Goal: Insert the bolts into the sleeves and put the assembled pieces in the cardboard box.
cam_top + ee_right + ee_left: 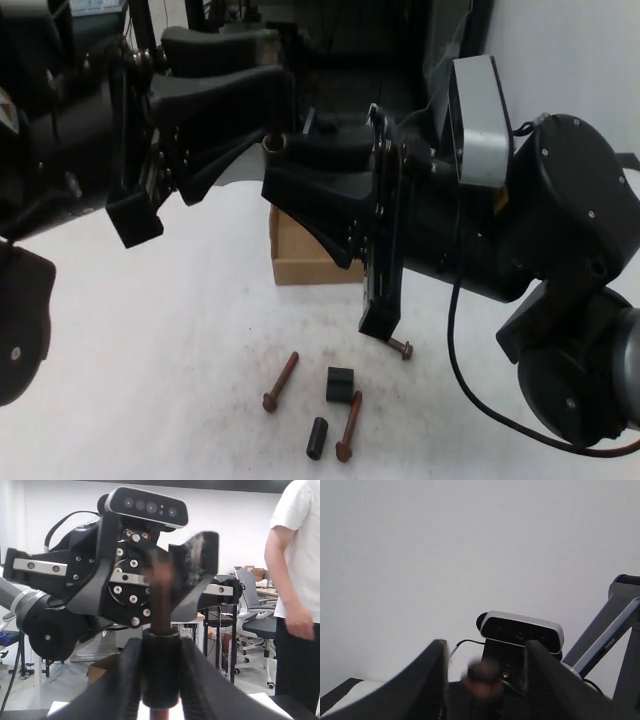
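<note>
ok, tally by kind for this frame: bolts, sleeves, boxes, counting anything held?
Bolts: 4, three loose on the bench, one standing in the held sleeve.
Sleeves: 4, three loose, one between the right gripper fingers.
Cardboard box: 1
Total: 9

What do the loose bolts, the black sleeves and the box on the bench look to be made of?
Bolts: likely metal, with a dull reddish-brown, coppery or rusted finish. Sleeves: matte black, no glint, probably plastic or rubber; cannot tell which. Box: matte tan, looks like plain cardboard.
</note>
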`<action>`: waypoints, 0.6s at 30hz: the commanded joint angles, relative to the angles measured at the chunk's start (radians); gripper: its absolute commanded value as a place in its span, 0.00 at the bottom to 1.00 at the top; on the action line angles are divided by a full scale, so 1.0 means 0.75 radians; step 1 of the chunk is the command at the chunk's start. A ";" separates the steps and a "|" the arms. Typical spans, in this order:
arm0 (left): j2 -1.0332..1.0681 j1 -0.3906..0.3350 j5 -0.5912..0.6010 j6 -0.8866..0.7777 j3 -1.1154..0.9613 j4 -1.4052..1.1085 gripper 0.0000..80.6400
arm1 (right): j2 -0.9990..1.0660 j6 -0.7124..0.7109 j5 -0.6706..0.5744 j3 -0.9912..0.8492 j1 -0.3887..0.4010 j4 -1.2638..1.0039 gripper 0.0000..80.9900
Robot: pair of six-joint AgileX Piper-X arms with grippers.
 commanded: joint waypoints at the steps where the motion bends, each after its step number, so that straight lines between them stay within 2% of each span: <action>1: -0.013 0.004 0.019 -0.001 -0.003 0.005 0.56 | -0.019 0.005 0.001 -0.013 0.001 -0.018 0.01; 10: -0.013 0.004 -0.020 -0.001 -0.003 -0.007 0.56 | -0.019 0.005 0.001 -0.013 0.001 -0.027 0.01; 16: -0.024 0.007 -0.300 -0.001 -0.006 -0.278 0.55 | -0.019 0.005 0.012 -0.013 0.001 0.037 0.01; 18: -0.039 0.023 -0.368 -0.001 -0.006 -0.287 0.44 | -0.019 0.005 0.048 -0.013 0.001 0.091 0.01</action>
